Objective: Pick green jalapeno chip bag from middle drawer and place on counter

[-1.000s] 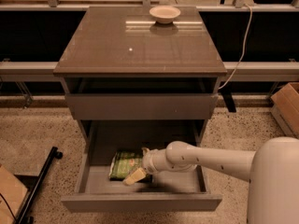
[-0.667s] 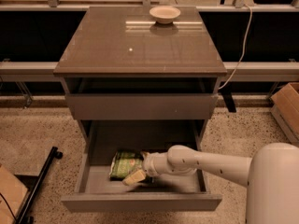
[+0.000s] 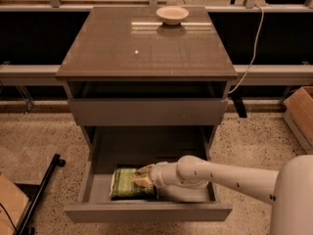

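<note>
Claw (image 3: 141,177) now further onto green jalapeno chip bag (image 3: 124,186), arm (image 3: 230,173) outstretched

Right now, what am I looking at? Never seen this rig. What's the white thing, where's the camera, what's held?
One picture, from a camera looking down on a drawer cabinet; its mounting is unknown. The white tube from the lower right is the robot's arm. Its gripper is down in the open middle drawer, at the right end of the green jalapeno chip bag; whether it holds the bag cannot be told. A small bowl stands on the counter, near the back edge.
</note>
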You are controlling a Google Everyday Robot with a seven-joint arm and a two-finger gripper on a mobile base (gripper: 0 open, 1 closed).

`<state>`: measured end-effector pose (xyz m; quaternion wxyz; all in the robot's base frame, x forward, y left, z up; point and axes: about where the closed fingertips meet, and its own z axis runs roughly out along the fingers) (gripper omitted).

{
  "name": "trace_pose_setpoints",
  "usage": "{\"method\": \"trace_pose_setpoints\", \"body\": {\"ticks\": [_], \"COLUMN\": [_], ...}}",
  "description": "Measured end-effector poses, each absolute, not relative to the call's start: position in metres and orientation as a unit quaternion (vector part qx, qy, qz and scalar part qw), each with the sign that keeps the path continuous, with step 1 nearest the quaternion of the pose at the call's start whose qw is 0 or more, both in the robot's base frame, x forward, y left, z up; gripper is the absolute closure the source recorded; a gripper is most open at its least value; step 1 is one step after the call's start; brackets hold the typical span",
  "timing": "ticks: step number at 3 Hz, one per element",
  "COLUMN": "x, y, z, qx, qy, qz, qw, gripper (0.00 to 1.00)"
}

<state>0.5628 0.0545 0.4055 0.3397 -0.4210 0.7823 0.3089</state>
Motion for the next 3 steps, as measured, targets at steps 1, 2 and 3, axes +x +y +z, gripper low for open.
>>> {"method": "trace_pose_setpoints", "body": {"ticks": [1,2,3], "x": [0.5547,0.5477,0.5458], "y": [0.0502,0.0495,0.0535], "z": [0.4377,0.4395,0.4461], "qx": [-0.433,-0.428,-0.434], "qy": [0.773,0.773,0.766], "qz": [0.291,0.296,0.296], "qw": [0.361,0.363,0.370], "gripper": [0.90,1.00,0.81]}}
